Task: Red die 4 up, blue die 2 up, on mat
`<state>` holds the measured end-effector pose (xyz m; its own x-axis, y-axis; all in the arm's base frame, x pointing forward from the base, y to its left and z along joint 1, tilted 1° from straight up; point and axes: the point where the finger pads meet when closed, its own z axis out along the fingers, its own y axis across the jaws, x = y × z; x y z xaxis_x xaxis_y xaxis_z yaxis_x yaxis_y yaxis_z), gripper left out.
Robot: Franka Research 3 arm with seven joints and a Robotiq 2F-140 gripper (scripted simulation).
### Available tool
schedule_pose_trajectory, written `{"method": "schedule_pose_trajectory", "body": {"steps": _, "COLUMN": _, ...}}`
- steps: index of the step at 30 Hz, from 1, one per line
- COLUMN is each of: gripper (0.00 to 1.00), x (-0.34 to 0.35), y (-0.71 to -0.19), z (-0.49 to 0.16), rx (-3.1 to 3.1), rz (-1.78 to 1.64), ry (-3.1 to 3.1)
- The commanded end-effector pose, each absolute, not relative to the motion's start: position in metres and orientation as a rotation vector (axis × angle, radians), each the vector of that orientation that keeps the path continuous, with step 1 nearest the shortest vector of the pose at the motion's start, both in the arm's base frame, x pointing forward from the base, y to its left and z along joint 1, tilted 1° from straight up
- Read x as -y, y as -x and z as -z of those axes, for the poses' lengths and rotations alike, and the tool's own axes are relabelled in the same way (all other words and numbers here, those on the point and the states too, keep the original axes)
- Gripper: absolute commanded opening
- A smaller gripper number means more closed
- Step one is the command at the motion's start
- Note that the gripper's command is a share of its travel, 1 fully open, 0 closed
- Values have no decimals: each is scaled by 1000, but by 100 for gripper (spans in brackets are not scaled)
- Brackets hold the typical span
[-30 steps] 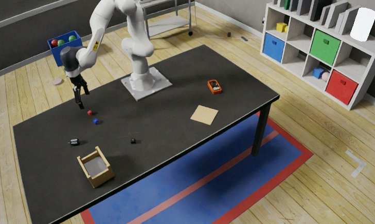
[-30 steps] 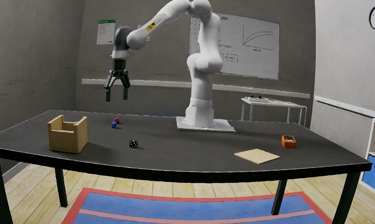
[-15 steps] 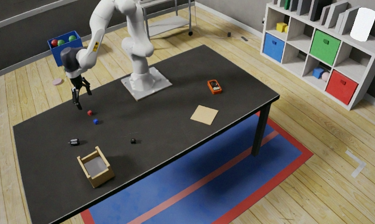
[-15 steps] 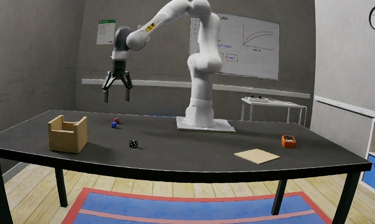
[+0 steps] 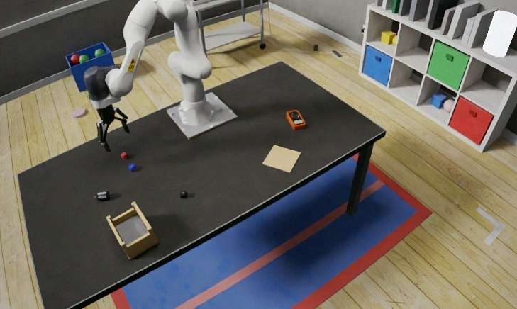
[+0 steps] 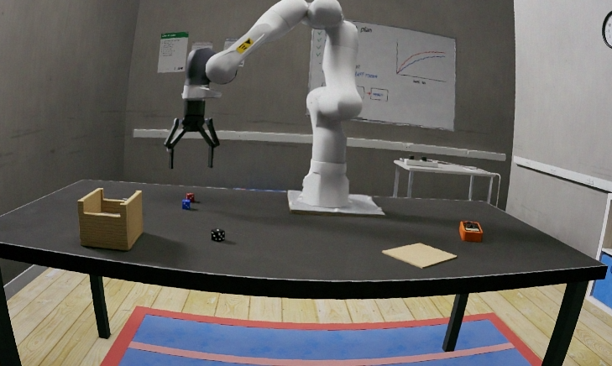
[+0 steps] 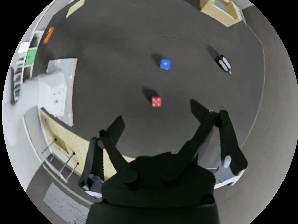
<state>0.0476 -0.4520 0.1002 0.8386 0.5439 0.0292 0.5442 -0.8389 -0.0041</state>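
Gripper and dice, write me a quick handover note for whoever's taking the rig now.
Gripper: open, holding nothing, raised above the table.
Red die and blue die: on the table, off the mat.
Black die: on the table, nearer the box than the mat.
Done: neither die placed.
Left: red to 4, blue to 2, both flat on the mat; black keeps its number.
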Motion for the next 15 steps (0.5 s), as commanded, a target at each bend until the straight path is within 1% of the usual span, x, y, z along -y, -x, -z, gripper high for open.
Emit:
{"method": "schedule_pose_trajectory", "body": {"steps": 1, "gripper": 100, "x": 452, "y": -48, "z": -99, "rx": 649, "rz": 18, "ry": 3061}}
{"method": "schedule_pose_trajectory", "body": {"steps": 6, "gripper": 100, "x": 452, "y": -48, "z": -97, "rx": 566, "rz": 18, "ry": 3077}}
{"method": "schedule_pose_trajectory", "body": {"steps": 7, "gripper": 32, "x": 452, "y": -48, "z": -97, "rx": 566, "rz": 18, "ry": 3077}}
{"method": "schedule_pose_trajectory", "body": {"steps": 15, "gripper": 32, "x": 452, "y": -48, "z": -97, "rx": 566, "rz": 18, "ry": 3077}}
